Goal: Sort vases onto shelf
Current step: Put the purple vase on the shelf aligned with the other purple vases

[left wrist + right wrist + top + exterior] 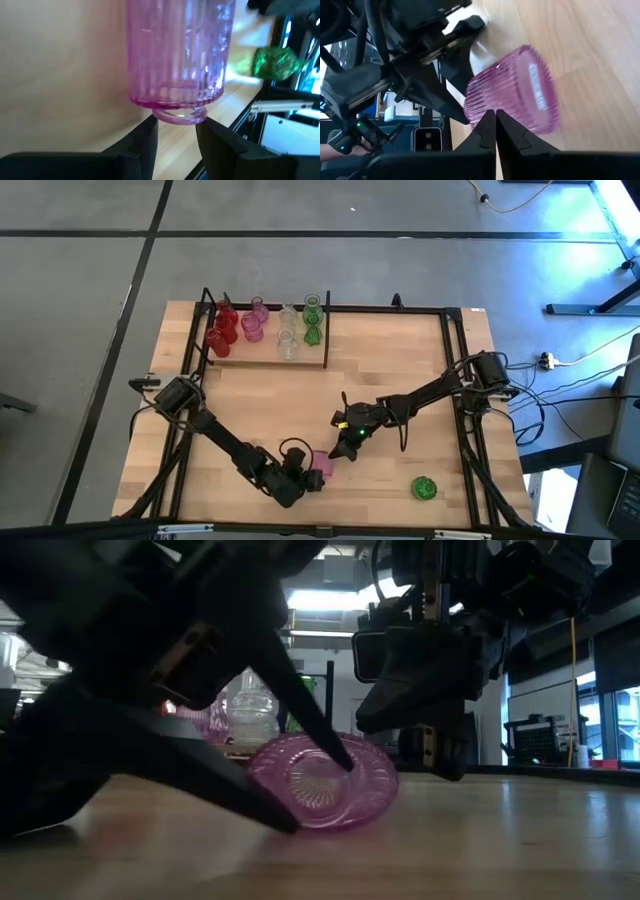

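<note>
Left gripper (175, 131) around pink vase (177, 55) neck.

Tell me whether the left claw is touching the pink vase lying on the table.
Touching. In the left wrist view the left claw has a finger on each side of the pink vase's narrow neck, both pressed against the glass.

Floor (300, 270): grey, smooth, crossed by dark seam lines.
Table (400, 350): light wood planks, black metal frame along the edges.
Cables (585, 360): run over the floor beside the table; a white plug lies among them.
Ceiling lights (325, 600): bright panels in the low view.
Windows (625, 725): daylight at the far side of the room.
Furniture: dark stands and equipment behind the table, too dim to identify.
</note>
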